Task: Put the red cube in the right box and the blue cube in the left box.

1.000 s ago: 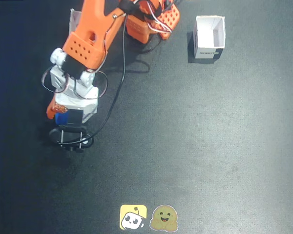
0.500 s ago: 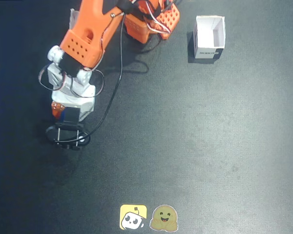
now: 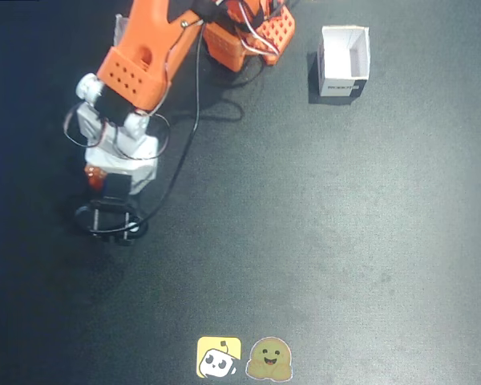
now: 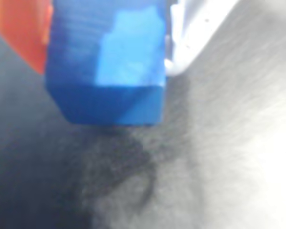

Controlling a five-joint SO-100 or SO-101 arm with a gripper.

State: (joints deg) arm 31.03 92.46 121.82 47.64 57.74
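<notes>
A dark, speckled surface [image 3: 345, 224] fills the fixed view. On it stand an open white box [image 3: 344, 60] at upper right and the arm's orange base [image 3: 252, 36]. Two cartoon stickers [image 3: 244, 358] lie at its lower edge.

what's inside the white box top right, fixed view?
The white box shows only bare white inner walls and floor; no cube is visible in it. The near wall hides a strip of the floor behind it. The blue cube sits in the claw, close up in the wrist view.
</notes>
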